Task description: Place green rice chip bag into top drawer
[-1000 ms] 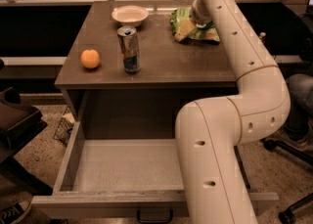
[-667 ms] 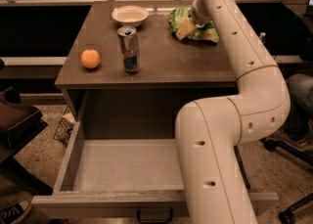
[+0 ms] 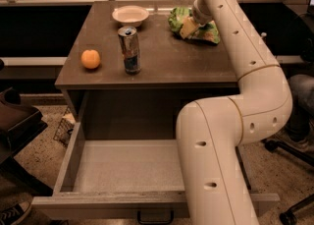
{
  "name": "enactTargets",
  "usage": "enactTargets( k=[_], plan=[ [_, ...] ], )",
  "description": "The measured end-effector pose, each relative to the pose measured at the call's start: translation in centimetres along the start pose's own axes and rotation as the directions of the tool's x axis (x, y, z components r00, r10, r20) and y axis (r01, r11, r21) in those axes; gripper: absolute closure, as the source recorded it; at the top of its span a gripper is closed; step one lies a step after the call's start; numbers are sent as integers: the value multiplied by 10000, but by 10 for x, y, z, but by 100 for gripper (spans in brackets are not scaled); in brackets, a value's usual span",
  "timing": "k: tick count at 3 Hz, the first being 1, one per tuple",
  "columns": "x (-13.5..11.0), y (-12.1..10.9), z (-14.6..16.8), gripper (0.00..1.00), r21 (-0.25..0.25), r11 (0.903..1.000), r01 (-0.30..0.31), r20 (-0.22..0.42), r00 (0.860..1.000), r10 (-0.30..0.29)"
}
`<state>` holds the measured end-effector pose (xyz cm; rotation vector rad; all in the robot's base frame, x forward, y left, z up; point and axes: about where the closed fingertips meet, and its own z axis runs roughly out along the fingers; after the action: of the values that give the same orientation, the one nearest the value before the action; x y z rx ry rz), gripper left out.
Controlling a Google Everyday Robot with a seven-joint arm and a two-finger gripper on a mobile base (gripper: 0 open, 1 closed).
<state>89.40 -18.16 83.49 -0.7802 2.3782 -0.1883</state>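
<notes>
Camera view: gripper (image 3: pixel 189 26) is down on the green rice chip bag (image 3: pixel 207 32), back-right of the can (image 3: pixel 129 49) on the cabinet top (image 3: pixel 167 64). Can't tell whether it is spread, closed or pinching the bag. The bag lies crumpled, partly covered by the wrist. Orange (image 3: pixel 91 58) sits left of the can, white bowl (image 3: pixel 130 15) just behind the can. Top drawer (image 3: pixel 72 157) is pulled open, below and in front of the can. The arm (image 3: pixel 255 91) passes right of the can.
</notes>
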Motion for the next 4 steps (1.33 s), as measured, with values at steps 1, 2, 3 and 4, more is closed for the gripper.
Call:
enactTargets(
  k=[1,2,3,4],
  plan=[
    [0,0,-2,100,0,10000,0,0,10000,0],
    [0,0,-2,100,0,10000,2,-1,10000,-2],
    [-2,-2,-12,100,5,10000,79,45,10000,-79],
    [-11,-12,-67,100,41,9987,513,313,9982,-514]
  ],
)
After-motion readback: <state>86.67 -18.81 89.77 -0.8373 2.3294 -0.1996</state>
